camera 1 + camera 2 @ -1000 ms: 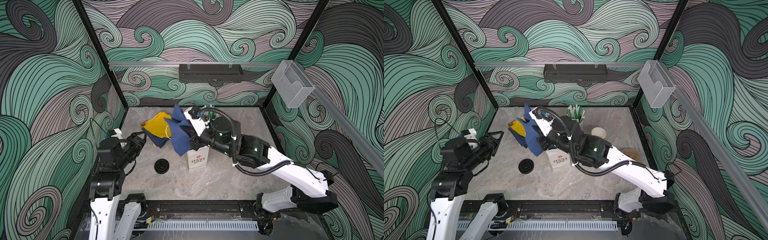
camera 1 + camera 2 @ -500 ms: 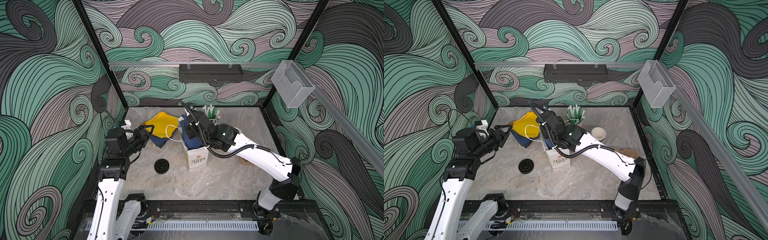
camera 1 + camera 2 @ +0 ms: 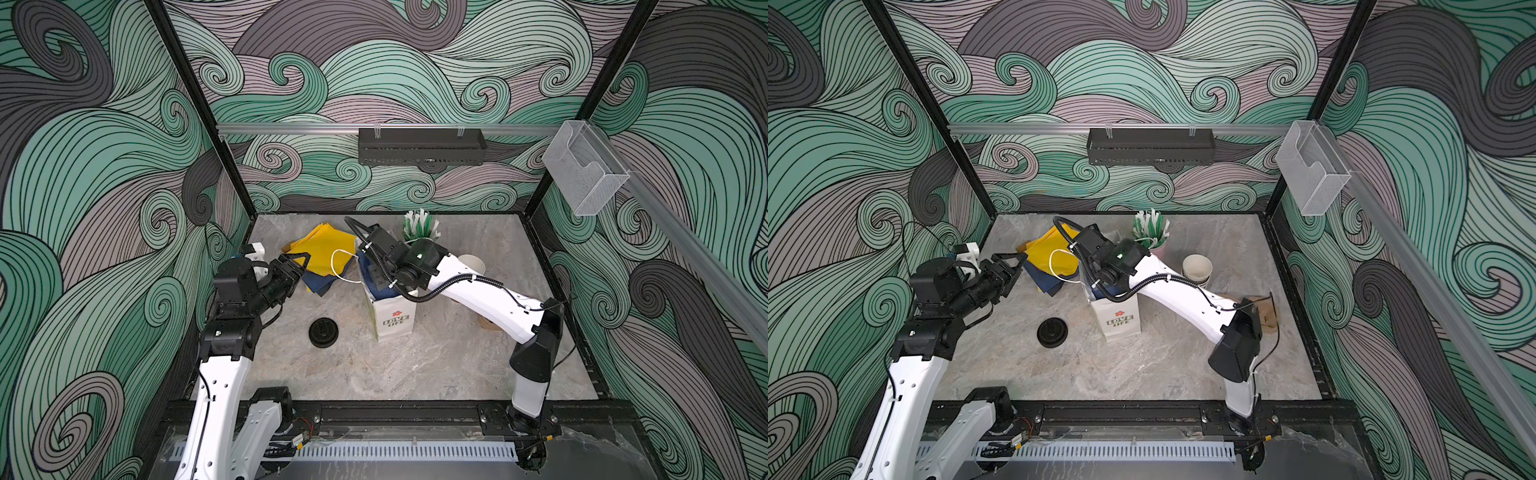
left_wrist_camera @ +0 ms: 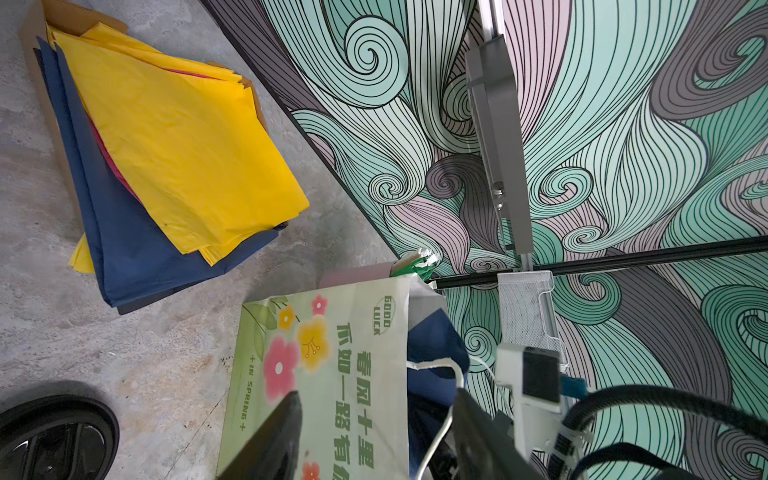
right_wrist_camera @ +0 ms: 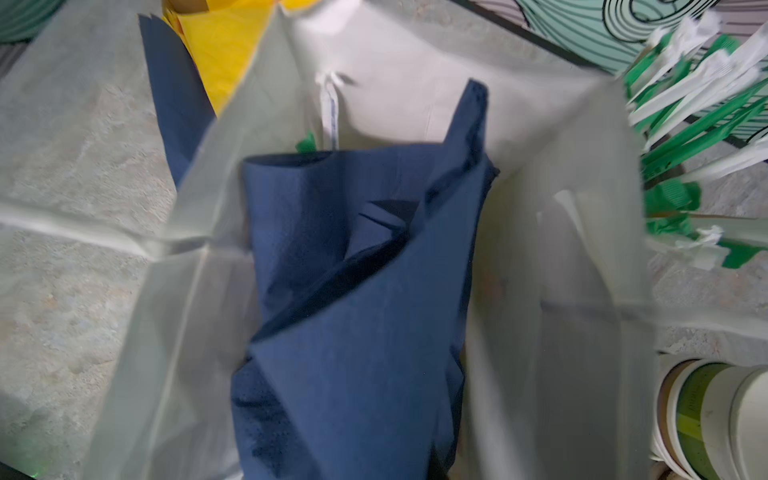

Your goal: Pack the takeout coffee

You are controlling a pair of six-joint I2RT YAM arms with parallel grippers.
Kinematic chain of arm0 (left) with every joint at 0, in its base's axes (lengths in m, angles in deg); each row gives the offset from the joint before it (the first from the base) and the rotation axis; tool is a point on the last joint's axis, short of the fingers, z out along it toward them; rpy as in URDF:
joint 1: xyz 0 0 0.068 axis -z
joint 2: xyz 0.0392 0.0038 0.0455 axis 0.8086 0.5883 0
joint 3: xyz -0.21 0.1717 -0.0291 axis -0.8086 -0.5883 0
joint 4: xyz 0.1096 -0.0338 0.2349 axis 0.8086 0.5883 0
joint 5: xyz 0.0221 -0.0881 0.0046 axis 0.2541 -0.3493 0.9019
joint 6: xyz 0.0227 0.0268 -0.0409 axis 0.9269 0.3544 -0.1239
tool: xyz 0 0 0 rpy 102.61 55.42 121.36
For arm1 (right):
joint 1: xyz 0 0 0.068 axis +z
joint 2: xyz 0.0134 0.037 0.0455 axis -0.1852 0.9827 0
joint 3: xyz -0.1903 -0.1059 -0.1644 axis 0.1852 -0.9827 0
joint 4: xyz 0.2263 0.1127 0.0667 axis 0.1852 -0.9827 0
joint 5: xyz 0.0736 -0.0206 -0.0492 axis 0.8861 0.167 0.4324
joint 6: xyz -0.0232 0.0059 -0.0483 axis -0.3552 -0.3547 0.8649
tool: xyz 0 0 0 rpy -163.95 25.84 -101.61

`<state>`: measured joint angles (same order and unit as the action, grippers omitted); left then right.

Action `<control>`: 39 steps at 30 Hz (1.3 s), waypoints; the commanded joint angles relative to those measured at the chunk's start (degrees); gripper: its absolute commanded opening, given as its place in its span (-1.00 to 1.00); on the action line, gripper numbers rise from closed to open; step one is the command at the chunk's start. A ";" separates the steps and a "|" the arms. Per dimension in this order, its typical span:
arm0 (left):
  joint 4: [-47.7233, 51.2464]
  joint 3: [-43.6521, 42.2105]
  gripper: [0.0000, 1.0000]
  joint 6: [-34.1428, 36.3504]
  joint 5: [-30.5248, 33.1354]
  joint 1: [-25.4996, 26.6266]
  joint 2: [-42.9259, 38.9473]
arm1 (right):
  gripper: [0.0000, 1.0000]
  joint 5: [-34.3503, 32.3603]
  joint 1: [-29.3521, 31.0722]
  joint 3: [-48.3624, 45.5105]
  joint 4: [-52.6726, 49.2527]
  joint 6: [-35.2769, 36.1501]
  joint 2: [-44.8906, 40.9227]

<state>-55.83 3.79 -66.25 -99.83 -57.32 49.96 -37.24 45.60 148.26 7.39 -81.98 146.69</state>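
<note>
Fingers on right closed inside bag rim amid blue tissue; left fingers wide, empty, off its edge.

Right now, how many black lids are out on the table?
1. The black lid lies on the table, left of the paper bag in both top views. More may be hidden inside the bag.
</note>
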 commanded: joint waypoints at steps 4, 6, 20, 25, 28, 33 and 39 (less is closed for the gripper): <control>-1.24 -0.34 0.20 0.51 1.29 -0.11 -1.27 | -0.96 2.23 -0.99 1.32 -3.70 -1.77 2.69; -1.10 -0.32 0.20 0.47 1.58 -0.18 -1.36 | -0.58 2.78 -1.09 2.37 -4.42 -1.69 2.63; -0.22 1.95 0.20 3.20 6.47 -0.15 0.59 | 0.30 0.09 -1.09 6.98 -5.46 4.47 -11.36; 0.32 1.81 0.20 7.74 15.73 -0.25 3.10 | 0.51 -7.91 -2.29 4.24 -5.46 8.00 -19.27; -0.75 0.17 0.20 9.87 22.59 -0.24 5.07 | 0.61 -14.65 -5.87 -3.42 -5.50 9.09 -26.23; -3.14 -4.08 0.19 15.39 33.98 -0.25 8.92 | 0.63 -14.87 -23.11 -30.43 0.30 1.39 -41.74; -10.30 -11.15 0.19 26.22 44.31 -0.25 12.04 | 0.56 -10.10 -40.43 -64.37 27.85 0.96 -57.12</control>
<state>-61.27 -6.09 -48.46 -63.61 -57.32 61.42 -48.70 8.18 90.97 19.81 -80.26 92.85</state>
